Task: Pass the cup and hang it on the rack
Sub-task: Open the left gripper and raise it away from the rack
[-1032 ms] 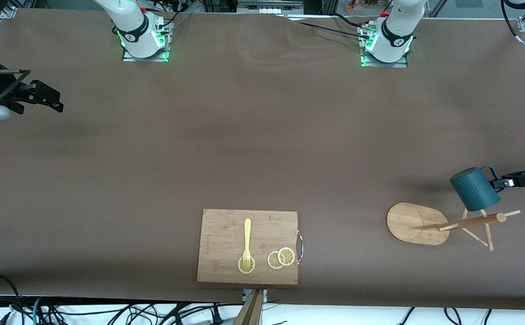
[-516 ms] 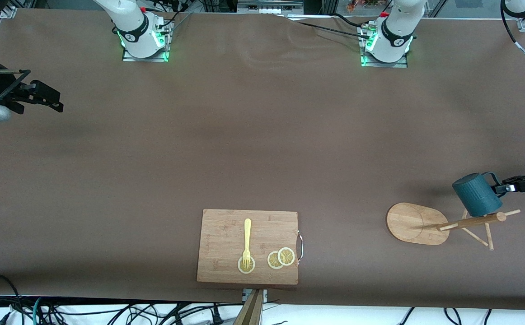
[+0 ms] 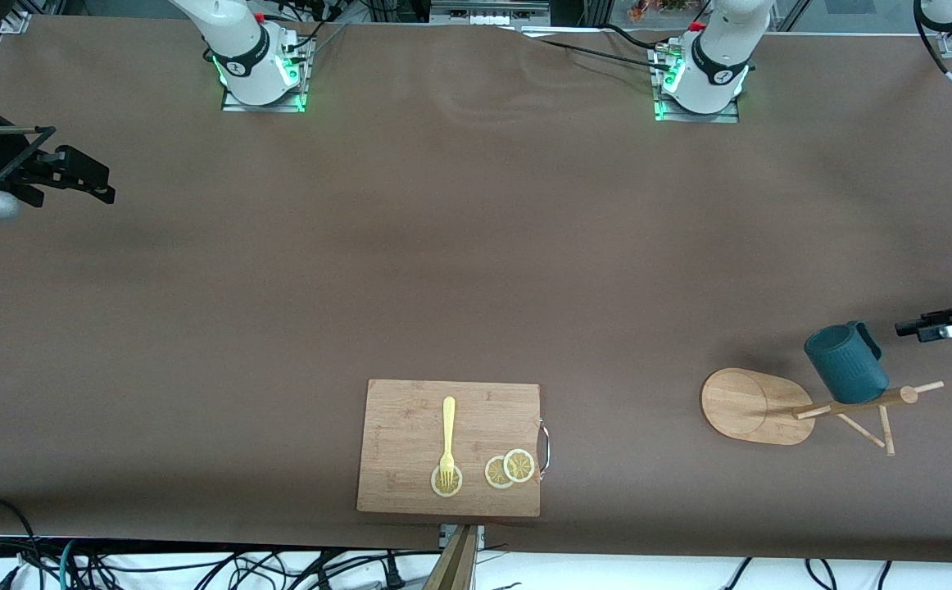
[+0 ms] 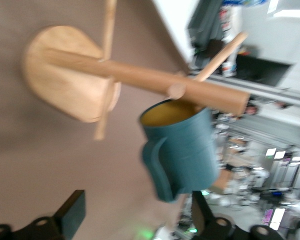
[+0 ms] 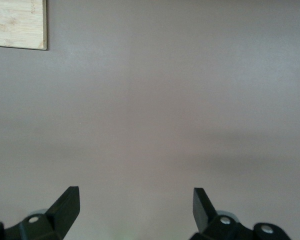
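Cup [image 3: 846, 363] hangs on rack [image 3: 759, 405] peg, rim against pole, at left arm's end of worktop [image 3: 476, 270]. Left claw [image 3: 922, 328] just beside cup, released, not touching. Cutting board [image 3: 410, 447] w/ fork [image 3: 448, 434] & lemon slices [image 3: 509, 469] well apart, near worktop's front edge. Right claw [image 5: 135, 207] waits, fingers apart, over bare worktop.

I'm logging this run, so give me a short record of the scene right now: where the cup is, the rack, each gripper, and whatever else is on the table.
cup: the cup hangs on a peg of the rack, free of both grippers
rack: the rack stands toward the left arm's end of the table
left gripper: the left gripper is open, beside the cup, not touching it
right gripper: the right gripper is open, waiting over bare table at the right arm's end
other items: a cutting board carrying a yellow fork and lemon slices
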`<state>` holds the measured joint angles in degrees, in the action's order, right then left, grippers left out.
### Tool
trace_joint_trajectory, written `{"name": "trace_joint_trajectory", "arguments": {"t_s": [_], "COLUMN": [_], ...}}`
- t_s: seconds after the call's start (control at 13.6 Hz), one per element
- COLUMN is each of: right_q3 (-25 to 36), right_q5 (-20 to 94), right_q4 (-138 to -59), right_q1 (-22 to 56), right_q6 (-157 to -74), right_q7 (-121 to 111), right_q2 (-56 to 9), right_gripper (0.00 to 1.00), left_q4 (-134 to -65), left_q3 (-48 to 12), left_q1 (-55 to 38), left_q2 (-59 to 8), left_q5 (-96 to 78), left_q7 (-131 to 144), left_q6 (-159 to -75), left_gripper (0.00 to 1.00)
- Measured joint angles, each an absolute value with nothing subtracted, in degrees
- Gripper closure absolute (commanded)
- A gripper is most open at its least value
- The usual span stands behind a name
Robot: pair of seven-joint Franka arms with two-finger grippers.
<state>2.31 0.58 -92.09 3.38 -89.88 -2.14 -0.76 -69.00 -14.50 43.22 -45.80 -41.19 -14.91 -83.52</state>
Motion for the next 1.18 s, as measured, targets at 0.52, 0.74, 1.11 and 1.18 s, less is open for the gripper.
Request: {"name": "trace_joint_trajectory", "arguments": {"t_s": [0.52,0.74,1.11,1.18], "right_q3": [2.32,2.31,2.31,2.31], "right_q5": [0.58,0.58,0.58,0.58], "right_q4": [-92.08,-92.07,-92.07,-92.07], "right_q1": [3.37,3.38,3.38,3.37], "right_q6": [-89.83,-89.81,-89.79,-89.79], "right_q7": [-2.14,-2.15,-2.15,-2.15], "right_q2": [-0.76,-0.76,-0.77,-0.77], "right_gripper": [0.00,0.00,0.00,0.00], "left_q4": [-68.16,-70.37,-73.06,-73.13], "left_q3": [-15.90,-15.83,-15.73,-15.71], "left_q1": [26.20,16.77,4.75,3.68], "left_q2": [-29.86,-25.85,-22.29,-21.79], "left_q5": [-1.22,6.78,11.33,11.37], "left_q7": [-13.29,-9.25,-1.73,-1.65], "left_q6": [-82.52,-81.94,-80.98,-80.98], "left_gripper": [0.00,0.00,0.00,0.00]}}
